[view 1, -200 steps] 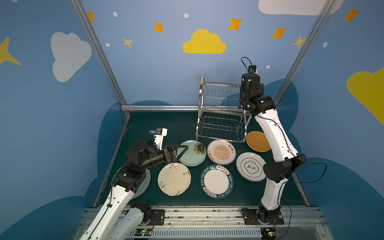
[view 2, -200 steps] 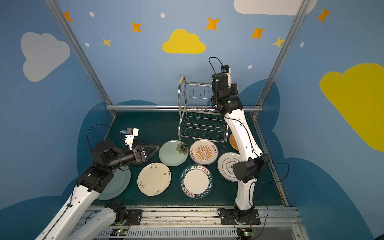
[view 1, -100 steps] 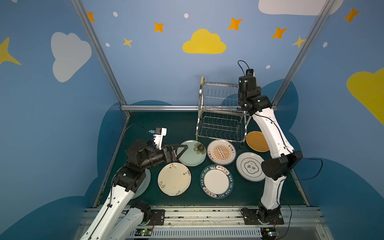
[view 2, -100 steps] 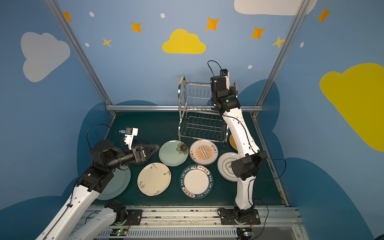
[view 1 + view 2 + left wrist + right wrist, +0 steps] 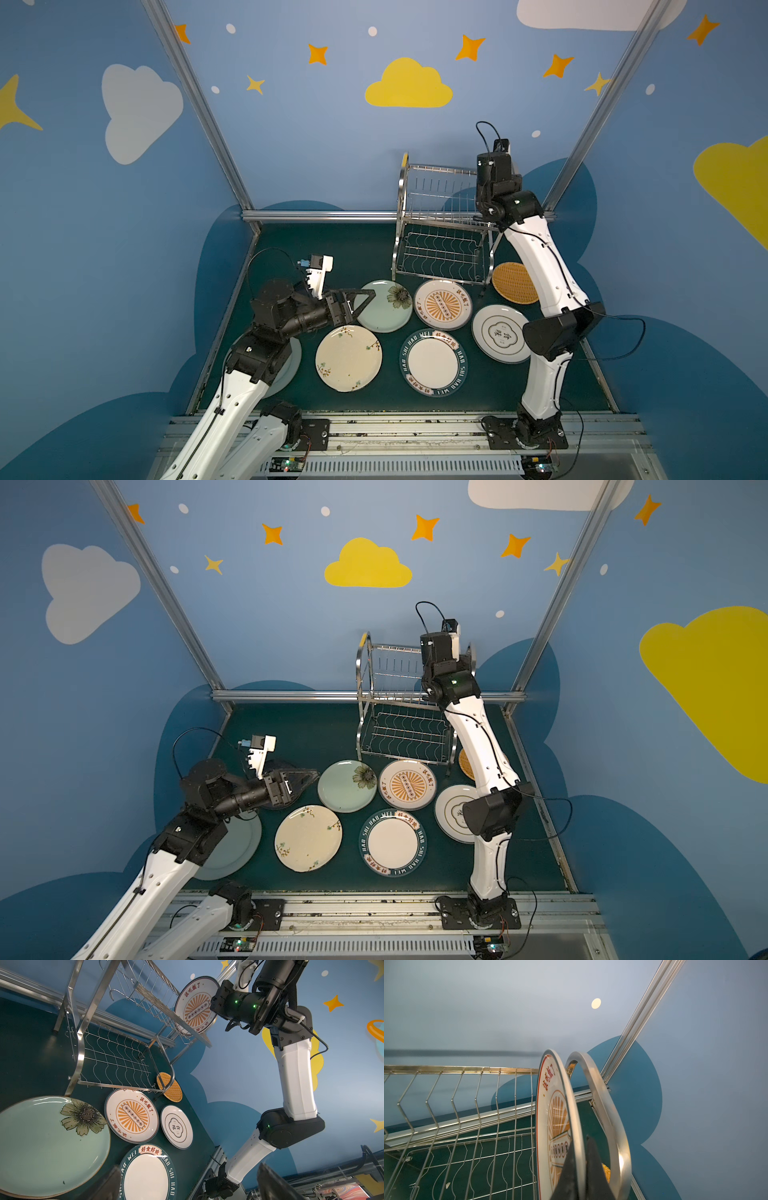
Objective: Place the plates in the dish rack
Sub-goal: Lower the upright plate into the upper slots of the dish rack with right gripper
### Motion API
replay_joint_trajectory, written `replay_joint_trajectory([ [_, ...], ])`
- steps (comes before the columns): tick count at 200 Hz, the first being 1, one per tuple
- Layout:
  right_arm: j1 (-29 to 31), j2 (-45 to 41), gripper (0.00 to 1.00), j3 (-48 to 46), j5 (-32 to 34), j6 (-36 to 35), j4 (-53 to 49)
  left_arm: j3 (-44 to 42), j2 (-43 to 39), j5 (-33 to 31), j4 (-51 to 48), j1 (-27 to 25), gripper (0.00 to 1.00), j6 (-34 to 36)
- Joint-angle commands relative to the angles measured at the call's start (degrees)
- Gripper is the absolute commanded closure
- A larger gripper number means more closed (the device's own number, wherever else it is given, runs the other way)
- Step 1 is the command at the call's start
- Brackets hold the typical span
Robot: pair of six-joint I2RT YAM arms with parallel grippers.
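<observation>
Sunburst plate [image 5: 550,1126] is hanging on edge, rim pinched in the right gripper [image 5: 580,1159], over the upper tier of the dish rack [image 5: 436,253] at its right end, face parallel to the slot wires. Arched side frame [image 5: 604,1105] is crowding one side; empty slots opposite. Left gripper [image 5: 363,301] is hovering wide open by the flower plate [image 5: 382,320].

We are seeing white shells and black joints covering the left arm [image 5: 232,399] and right arm [image 5: 544,266], black cables [image 5: 482,122] looping off both, black triangular fingers [image 5: 357,292] tipping the left gripper [image 5: 360,300].
</observation>
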Motion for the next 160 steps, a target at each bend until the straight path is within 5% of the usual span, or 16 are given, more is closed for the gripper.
replay_joint_trajectory([
  [1, -0.6, -1.3, 0.89, -1.2, -0.2, 1.2, -1.3, -0.5, -0.3, 0.8, 1.9, 0.4, 0.00, 0.0],
  [45, -0.6, -2.4, 0.69, -1.2, -0.1, 0.7, -1.2, -0.5, -0.4, 0.9, 1.9, 0.6, 0.00, -0.1],
  [160, -0.3, -5.3, 0.43, -1.1, -1.3, -2.0, 0.5, -0.5, -0.5, 1.0, 2.1, 1.2, 0.00, -0.6],
])
